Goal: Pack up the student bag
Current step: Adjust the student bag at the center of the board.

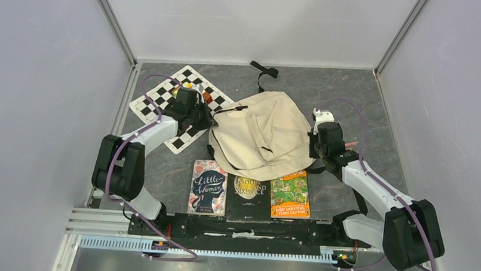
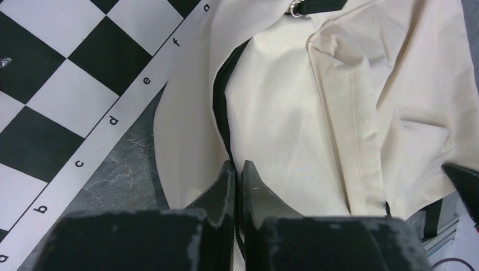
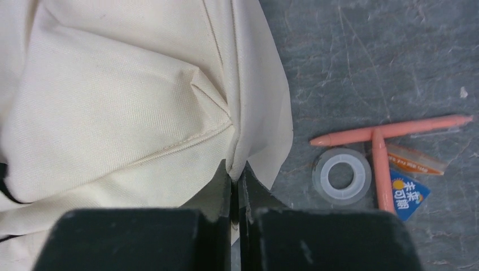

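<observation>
Both pincers are pressed together on cloth: my left gripper [image 2: 237, 169] nips the student bag [image 1: 266, 137] at its black zipper edge and my right gripper [image 3: 236, 172] nips the opposite cream hem, the bag lying slack between them. Nothing looks packed yet, I judge. The row of three books [image 1: 249, 195] lies nearer the bases than either pincer, with the tape roll [image 3: 342, 176] and pink pens [image 3: 390, 131] just right of the right one.

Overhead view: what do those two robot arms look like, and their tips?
The left arm and right arm each pair chunky black joint housings with smooth white tubular segments; a thin purple cable loops along each. The left end effector and right end effector are both two flat matte-black fingers with pale, chipped edges.
</observation>
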Robot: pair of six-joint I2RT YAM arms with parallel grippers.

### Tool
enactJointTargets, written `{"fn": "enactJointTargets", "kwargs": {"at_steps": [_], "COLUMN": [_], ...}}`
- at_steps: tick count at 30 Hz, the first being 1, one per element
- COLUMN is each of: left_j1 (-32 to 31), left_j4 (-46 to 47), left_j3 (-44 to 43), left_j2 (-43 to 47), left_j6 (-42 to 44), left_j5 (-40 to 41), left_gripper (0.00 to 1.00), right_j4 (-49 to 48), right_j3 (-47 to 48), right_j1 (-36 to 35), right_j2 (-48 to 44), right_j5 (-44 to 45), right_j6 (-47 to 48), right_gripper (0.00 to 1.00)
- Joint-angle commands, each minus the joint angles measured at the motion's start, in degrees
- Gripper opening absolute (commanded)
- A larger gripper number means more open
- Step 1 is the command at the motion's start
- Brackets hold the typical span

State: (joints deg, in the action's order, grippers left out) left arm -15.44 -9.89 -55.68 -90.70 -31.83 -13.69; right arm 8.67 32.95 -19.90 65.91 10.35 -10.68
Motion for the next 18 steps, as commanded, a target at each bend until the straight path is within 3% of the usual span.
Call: {"fn": "enactJointTargets", "kwargs": {"at_steps": [1,10,18], "left_j1": [0.2,-2.3,-12.9], "left_j4": [0.6,-8.5,-9.9], "left_j3": [-1.4,0.1,8.2], "left_j2": [2.5,20.1,31.8], "left_j6": [2.6,4.7,1.5], "left_j5": [-3.1,-8.8,-12.4], "left_gripper": [0.02,0.02,0.02], "right_j4": [-3.0,-2.9,-8.2], "right_j3": [6.9,21.7,32.9], "right_j1": [0.7,0.7,0.6], "right_j2": [1.0,7.8,20.4], "right_j5": [-1.2,-2.5,-4.1], "right_j6": [3.6,9.3,12.5], "right_gripper": [0.0,0.0,0.0]}}
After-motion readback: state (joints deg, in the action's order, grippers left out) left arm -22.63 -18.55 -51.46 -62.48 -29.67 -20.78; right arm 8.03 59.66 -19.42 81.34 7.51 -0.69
